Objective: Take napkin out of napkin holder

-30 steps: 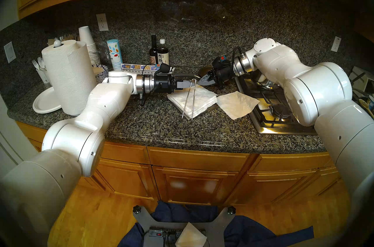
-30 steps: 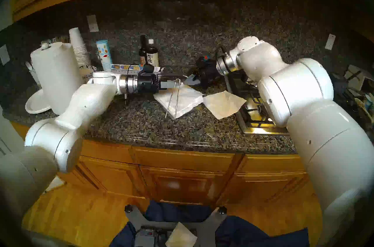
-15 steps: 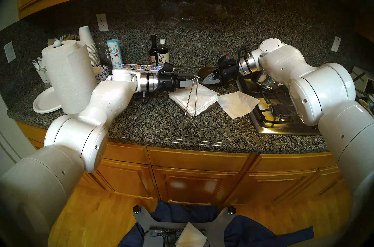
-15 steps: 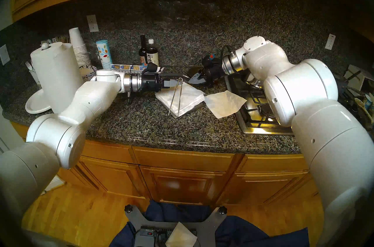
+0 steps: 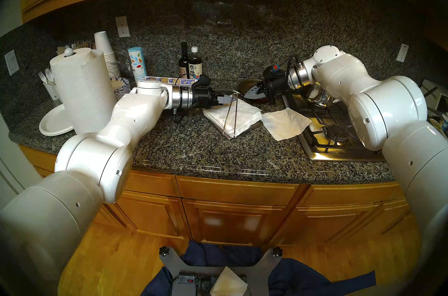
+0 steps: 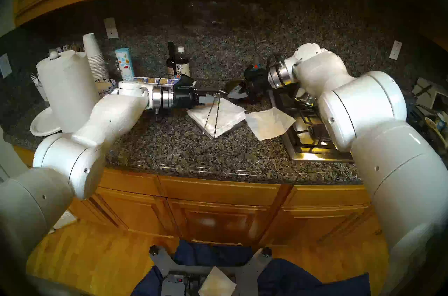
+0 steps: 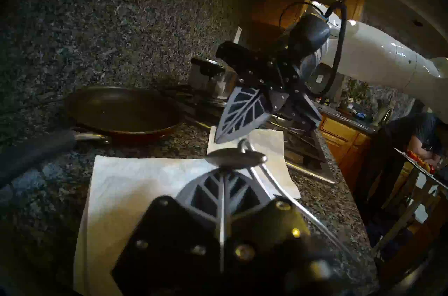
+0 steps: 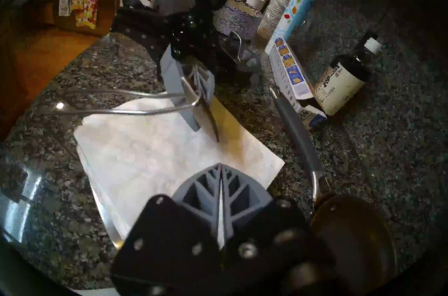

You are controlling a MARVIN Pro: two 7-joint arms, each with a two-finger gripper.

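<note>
A single white napkin (image 5: 286,124) lies flat on the granite counter, right of the napkin holder (image 5: 255,127), with one corner over the stove edge. The holder's grey tray carries a thick stack of napkins (image 5: 242,114). Its wire arm (image 5: 230,118) is raised off the stack, and my left gripper (image 5: 231,97) is shut on the arm's top end, just behind the oval pad (image 7: 235,158). My right gripper (image 5: 247,93) is shut on nothing and hovers behind the stack's far corner, beside the pan (image 7: 121,111); its own wrist view has it (image 8: 219,167) over the stack (image 8: 157,154).
A gas stove (image 5: 334,140) lies at the right under my right arm. A paper towel roll (image 5: 82,91), plate (image 5: 54,123), cups (image 5: 106,55), a box (image 5: 169,80) and two bottles (image 5: 191,65) line the left and back.
My left gripper moved slightly right with the wire arm, tilting it lower, and the holder slid a little with it. My right gripper drew back to the right. The loose napkin stayed put.
</note>
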